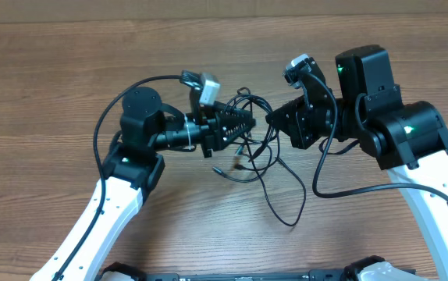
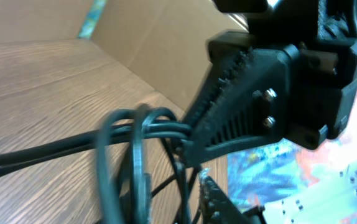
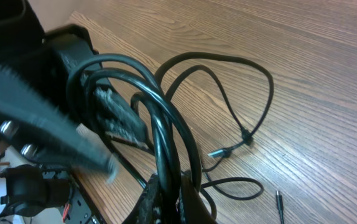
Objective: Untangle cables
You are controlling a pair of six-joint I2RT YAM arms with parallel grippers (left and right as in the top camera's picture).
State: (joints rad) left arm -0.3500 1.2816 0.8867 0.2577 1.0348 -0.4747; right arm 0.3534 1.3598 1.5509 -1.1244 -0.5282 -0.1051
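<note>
Two arms meet at center frame over tangled cables (image 1: 257,148): left gripper (image 1: 247,123) narrowly parted around strands, right gripper (image 1: 272,119) clamped on them.

From above, the middle of the cables (image 1: 249,134) is a knot too fine to trace. In the left wrist view they are smeared by blur, and whether the left gripper (image 2: 196,163) pinches them cannot be told. In the right wrist view the right gripper (image 3: 171,204) is cut off by the bottom edge; the blurred grey shape at left is probably a finger (image 3: 41,118) of the left gripper.
</note>
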